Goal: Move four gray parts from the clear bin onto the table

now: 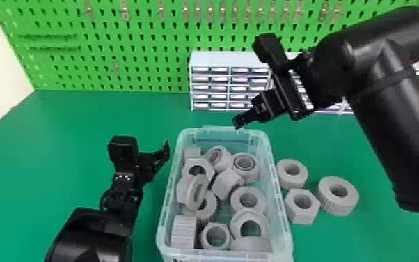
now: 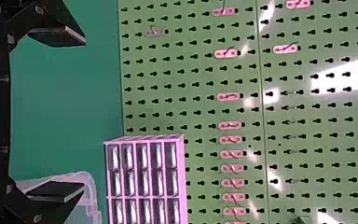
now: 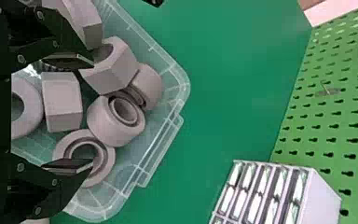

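Plainly, right gripper [image 1: 239, 122] over bin [image 1: 169, 195], fingers [image 3: 70, 60] parted in its wrist view

The head view's bottom edge cuts off the clear bin [image 1: 215, 256].

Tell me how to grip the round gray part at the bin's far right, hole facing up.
Come from above: one finger into the round gray part's open hole, the other outside its right wall, where a gap separates it from the bin. Neighbors probably crowd its left.
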Controlling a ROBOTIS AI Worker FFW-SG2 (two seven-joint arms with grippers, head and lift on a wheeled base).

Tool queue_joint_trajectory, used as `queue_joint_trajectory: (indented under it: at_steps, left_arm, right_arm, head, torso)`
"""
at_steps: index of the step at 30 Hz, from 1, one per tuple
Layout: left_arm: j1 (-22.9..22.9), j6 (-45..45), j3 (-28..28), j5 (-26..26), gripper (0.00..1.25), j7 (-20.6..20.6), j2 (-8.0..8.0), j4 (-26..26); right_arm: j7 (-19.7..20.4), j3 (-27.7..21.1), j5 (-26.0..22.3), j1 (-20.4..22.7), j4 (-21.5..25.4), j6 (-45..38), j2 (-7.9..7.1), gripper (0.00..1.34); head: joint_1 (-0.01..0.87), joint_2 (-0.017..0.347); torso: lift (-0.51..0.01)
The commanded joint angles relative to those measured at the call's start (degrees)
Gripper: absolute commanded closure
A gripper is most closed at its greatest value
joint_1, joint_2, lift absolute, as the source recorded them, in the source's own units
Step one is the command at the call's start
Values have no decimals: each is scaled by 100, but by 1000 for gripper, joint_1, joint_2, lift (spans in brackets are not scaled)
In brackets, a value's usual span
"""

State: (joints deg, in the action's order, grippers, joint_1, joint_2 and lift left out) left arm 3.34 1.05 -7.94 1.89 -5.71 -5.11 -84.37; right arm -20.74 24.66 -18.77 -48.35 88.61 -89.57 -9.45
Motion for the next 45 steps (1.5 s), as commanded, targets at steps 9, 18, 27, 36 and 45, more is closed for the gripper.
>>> queue_joint_trajectory:
  at_steps: [9, 18, 27, 36, 45]
  left_arm:
    - [-9, 0, -5, -5, 180, 0, -7, 0]
    - [-9, 0, 3, -5, 180, 0, -7, 0]
    - [9, 0, -5, -5, 180, 0, -7, 0]
    - [9, 0, -5, -5, 180, 0, -7, 0]
    - [9, 0, 12, -5, 180, 0, -7, 0]
  right_arm:
    - [0, 347, -198, -43, -169, -7, 22, 506]
    - [0, 461, -206, -43, -327, 28, 31, 506]
    - [0, 558, -241, -69, -547, 107, 40, 506]
    - [0, 654, -277, -69, -731, 168, 40, 507]
    - [0, 795, -382, -69, -995, 239, 57, 509]
  head:
    - [693, 72]
    - [693, 72]
    - [693, 72]
    - [693, 72]
    - [693, 72]
  torso:
    - [-52]
    - [-52]
    - [-52]
    - [-52]
    - [-52]
